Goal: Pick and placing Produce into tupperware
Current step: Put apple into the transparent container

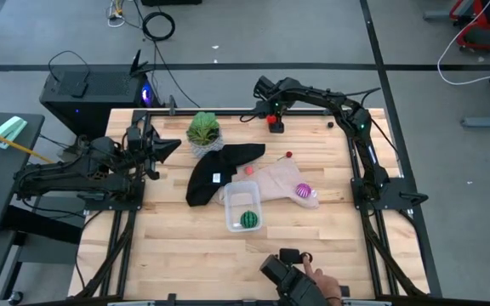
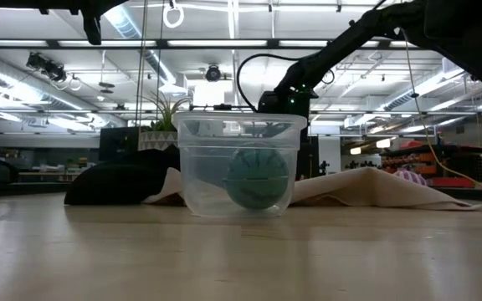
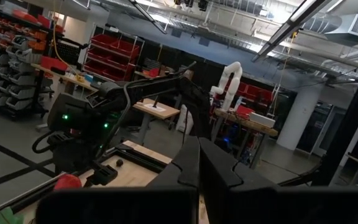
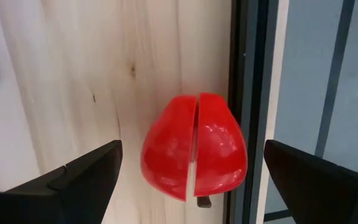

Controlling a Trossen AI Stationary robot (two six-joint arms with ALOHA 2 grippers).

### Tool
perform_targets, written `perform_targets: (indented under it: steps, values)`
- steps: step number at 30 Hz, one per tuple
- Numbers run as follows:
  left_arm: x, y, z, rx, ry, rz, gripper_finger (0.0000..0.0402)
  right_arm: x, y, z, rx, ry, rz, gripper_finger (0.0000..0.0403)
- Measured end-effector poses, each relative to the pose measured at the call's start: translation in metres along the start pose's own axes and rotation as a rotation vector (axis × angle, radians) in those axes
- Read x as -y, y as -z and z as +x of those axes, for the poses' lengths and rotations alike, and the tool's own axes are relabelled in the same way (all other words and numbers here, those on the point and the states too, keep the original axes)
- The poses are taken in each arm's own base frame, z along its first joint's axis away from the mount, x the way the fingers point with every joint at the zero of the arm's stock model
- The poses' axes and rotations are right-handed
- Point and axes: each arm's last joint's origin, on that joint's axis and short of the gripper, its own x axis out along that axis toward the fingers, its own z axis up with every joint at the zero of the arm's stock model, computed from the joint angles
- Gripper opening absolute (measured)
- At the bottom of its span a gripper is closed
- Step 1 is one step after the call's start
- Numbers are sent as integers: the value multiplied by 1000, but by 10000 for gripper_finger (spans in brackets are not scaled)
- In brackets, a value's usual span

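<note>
A leafy plant stands beside a black cloth overlapping a beige cloth.

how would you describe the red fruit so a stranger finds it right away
Look along the table's far edge, by the black rail, where the right gripper hangs open. The red fruit lies between its fingers: glossy, split by a seam, away from the cloths.

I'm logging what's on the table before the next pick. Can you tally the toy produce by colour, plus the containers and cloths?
Red fruit, between the open fingers of the right end effector: 1
Green melon, inside the tupperware: 1
Purple-magenta fruit: 1
Pinkish fruit: 1
Small red piece: 1
Tupperware: 1
Black cloth: 1
Beige cloth: 1
Leafy plant: 1
Total: 9
</note>
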Motion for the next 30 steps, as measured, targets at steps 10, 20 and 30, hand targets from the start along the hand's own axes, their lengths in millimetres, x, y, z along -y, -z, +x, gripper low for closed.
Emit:
perform_targets:
  steps: [10,20,30]
  values:
    - [0,0,0,0,0,0,25,4,1,1,32,-12,13,389]
    - [0,0,0,0,0,-5,7,-2,-3,24,-3,-57,66,387]
    - [0,0,0,1,0,-25,23,-6,-10,24,17,-29,38,326]
